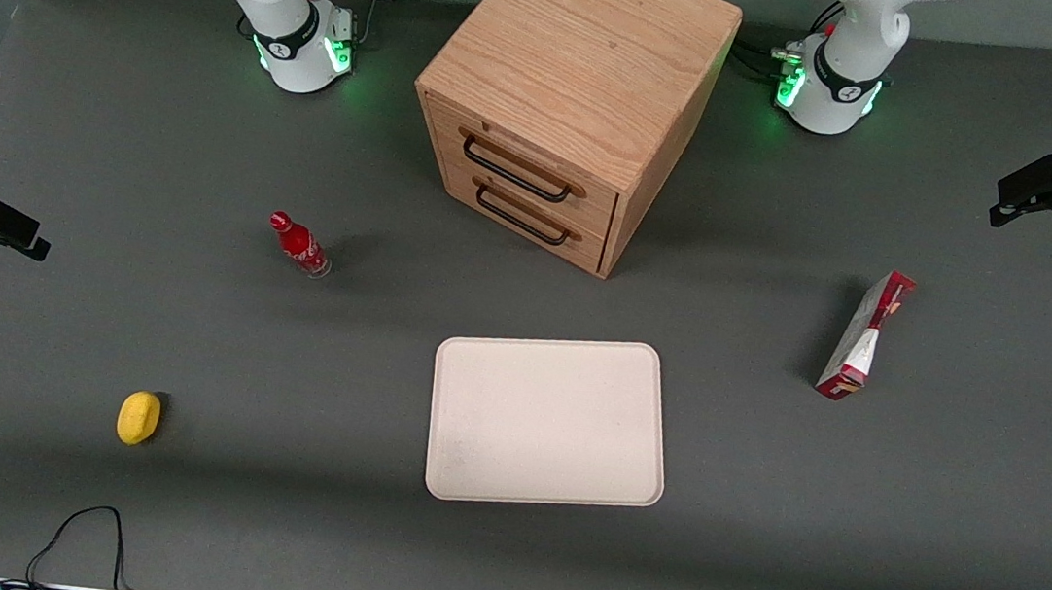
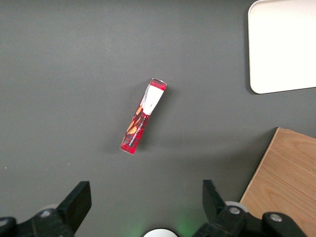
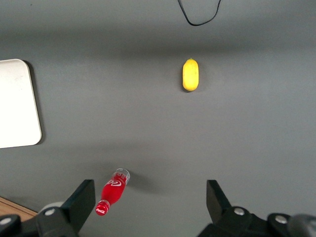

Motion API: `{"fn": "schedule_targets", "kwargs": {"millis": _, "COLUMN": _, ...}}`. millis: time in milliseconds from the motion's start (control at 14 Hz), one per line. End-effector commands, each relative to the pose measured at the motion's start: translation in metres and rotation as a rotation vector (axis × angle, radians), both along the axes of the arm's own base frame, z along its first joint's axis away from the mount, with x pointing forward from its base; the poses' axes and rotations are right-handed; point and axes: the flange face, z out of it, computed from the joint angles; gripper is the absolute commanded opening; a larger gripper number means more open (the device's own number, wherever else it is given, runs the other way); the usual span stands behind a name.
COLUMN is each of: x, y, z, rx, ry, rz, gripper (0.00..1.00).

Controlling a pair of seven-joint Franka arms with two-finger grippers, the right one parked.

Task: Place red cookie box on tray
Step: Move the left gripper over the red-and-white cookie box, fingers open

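Observation:
The red cookie box (image 1: 864, 335) stands on a long narrow edge on the grey table, toward the working arm's end, well apart from the tray. It also shows in the left wrist view (image 2: 143, 116), red with a white panel. The cream-white tray (image 1: 547, 421) lies flat, nearer the front camera than the cabinet, with nothing on it; a corner of it shows in the left wrist view (image 2: 284, 44). My gripper (image 1: 1015, 195) hangs high above the table, farther from the front camera than the box. Its fingers are wide apart and hold nothing (image 2: 145, 195).
A wooden two-drawer cabinet (image 1: 571, 95) stands at the table's middle, farther from the camera than the tray. A small red bottle (image 1: 299, 244) and a yellow object (image 1: 139, 417) lie toward the parked arm's end. A black cable (image 1: 86, 532) loops at the near edge.

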Motion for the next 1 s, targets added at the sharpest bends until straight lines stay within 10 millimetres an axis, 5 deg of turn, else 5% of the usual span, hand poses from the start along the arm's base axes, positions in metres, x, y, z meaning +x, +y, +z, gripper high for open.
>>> {"fn": "schedule_targets", "kwargs": {"millis": 0, "x": -0.002, "y": -0.002, "z": 0.001, "rx": 0.008, "ry": 0.004, "rz": 0.011, "gripper": 1.00}}
{"fn": "schedule_targets", "kwargs": {"millis": 143, "x": 0.001, "y": -0.001, "z": -0.004, "rx": 0.009, "ry": 0.002, "rz": 0.016, "gripper": 1.00}}
{"fn": "schedule_targets", "kwargs": {"millis": 357, "x": 0.003, "y": 0.001, "z": -0.043, "rx": 0.005, "ry": 0.032, "rz": -0.008, "gripper": 1.00}}
{"fn": "schedule_targets", "kwargs": {"millis": 571, "x": 0.005, "y": -0.002, "z": -0.106, "rx": 0.015, "ry": 0.041, "rz": -0.066, "gripper": 1.00}}
{"fn": "schedule_targets", "kwargs": {"millis": 786, "x": 0.014, "y": 0.009, "z": -0.178, "rx": 0.048, "ry": -0.025, "rz": -0.383, "gripper": 1.00}}
{"fn": "schedule_targets", "kwargs": {"millis": 929, "x": 0.015, "y": 0.009, "z": -0.216, "rx": 0.046, "ry": -0.036, "rz": -0.424, "gripper": 1.00}}
